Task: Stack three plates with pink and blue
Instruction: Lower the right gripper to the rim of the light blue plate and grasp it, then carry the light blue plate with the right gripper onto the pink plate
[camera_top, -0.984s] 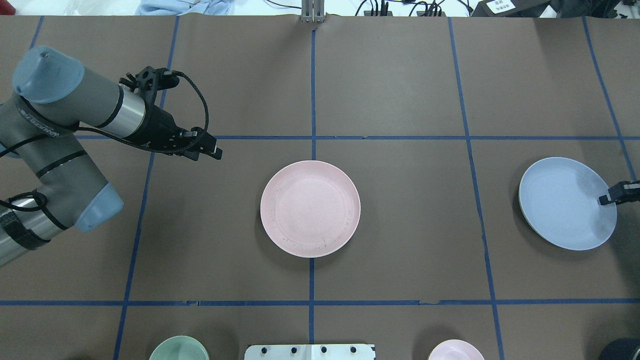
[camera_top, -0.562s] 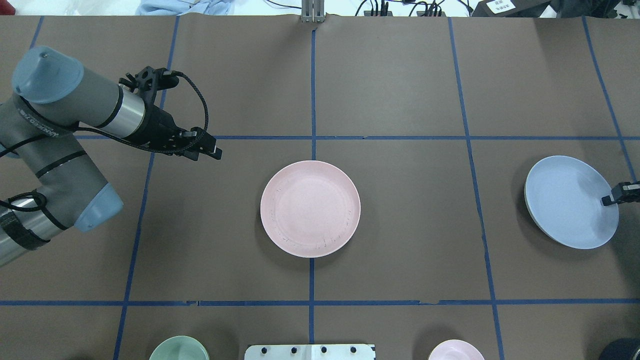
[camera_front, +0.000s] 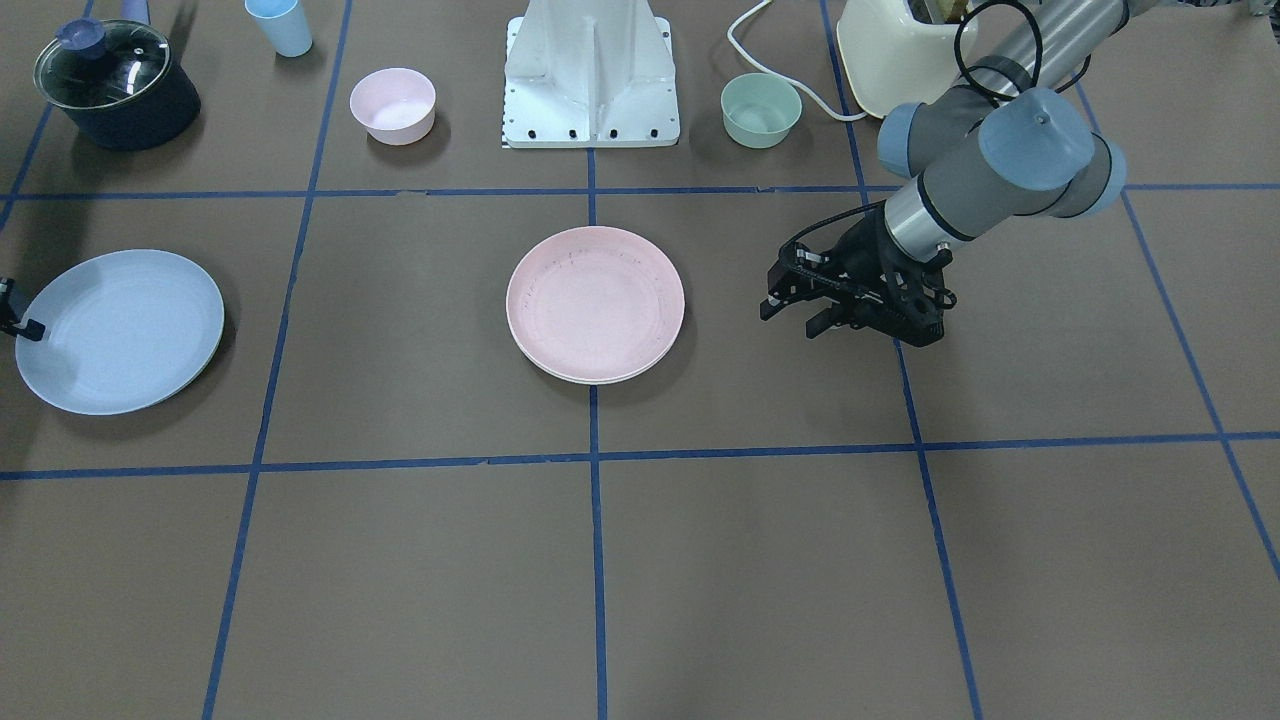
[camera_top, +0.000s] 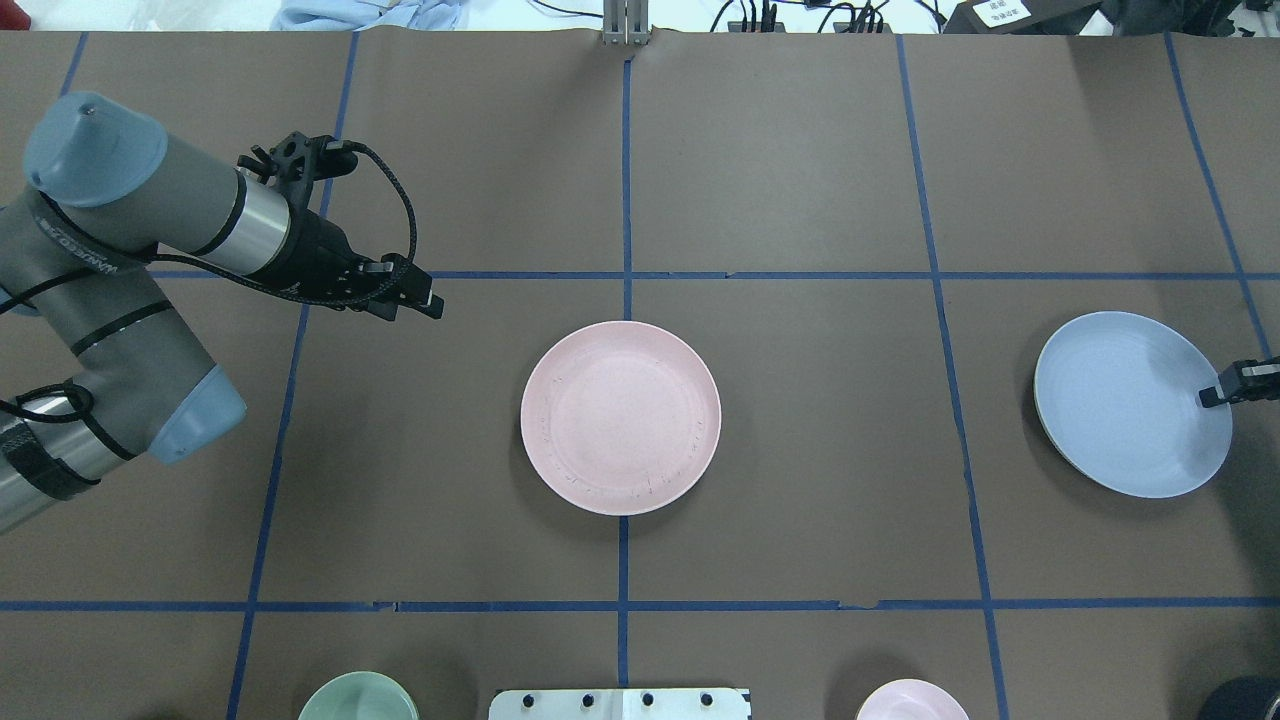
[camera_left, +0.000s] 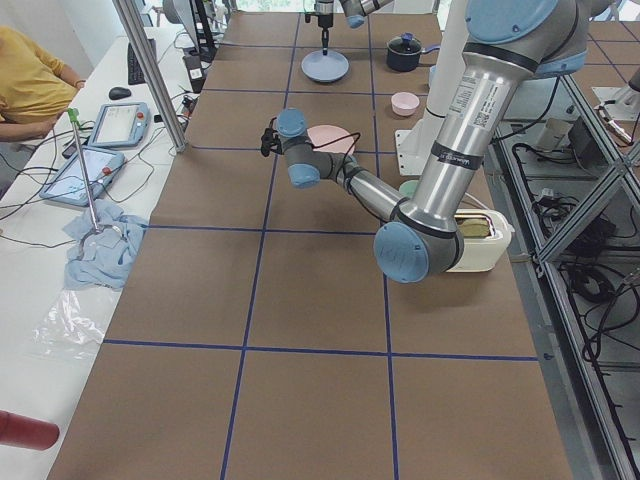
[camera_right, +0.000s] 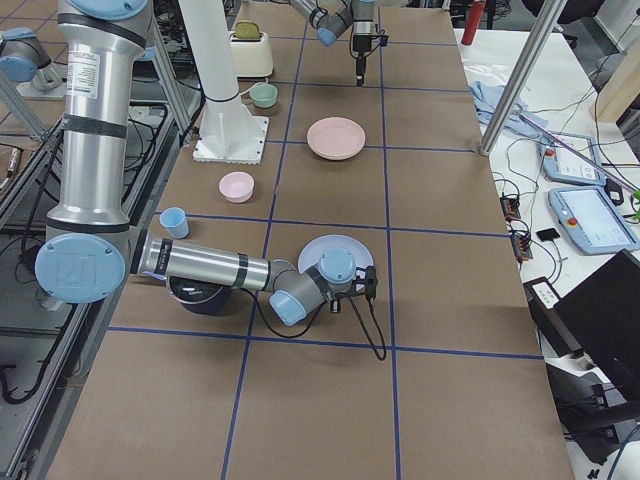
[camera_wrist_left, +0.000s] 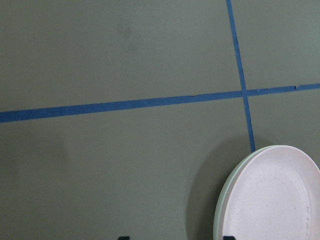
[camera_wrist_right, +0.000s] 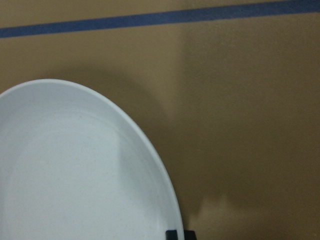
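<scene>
The pale pink plate (camera_top: 620, 417) lies at the table's middle, on top of the cream plate, of which only a rim edge (camera_front: 600, 379) shows; both also show in the left wrist view (camera_wrist_left: 270, 200). The light blue plate (camera_top: 1125, 400) is at the robot's far right, tilted and raised above its shadow (camera_front: 115, 330). My right gripper (camera_top: 1235, 385) is shut on its right rim, as the right wrist view (camera_wrist_right: 180, 234) shows. My left gripper (camera_top: 425, 303) is open and empty, left of the pink plate and apart from it (camera_front: 790, 318).
Near the robot's base (camera_front: 592, 80) stand a small pink bowl (camera_front: 392, 105) and a mint-green bowl (camera_front: 760, 110). A dark lidded pot (camera_front: 115, 85) and a blue cup (camera_front: 280, 25) stand at the right arm's side. A cream appliance (camera_front: 890, 50) stands behind the left arm.
The blue plate, held by my right gripper, shifted slightly to the right and then back to the left. The left arm and the pink plate have not moved.
</scene>
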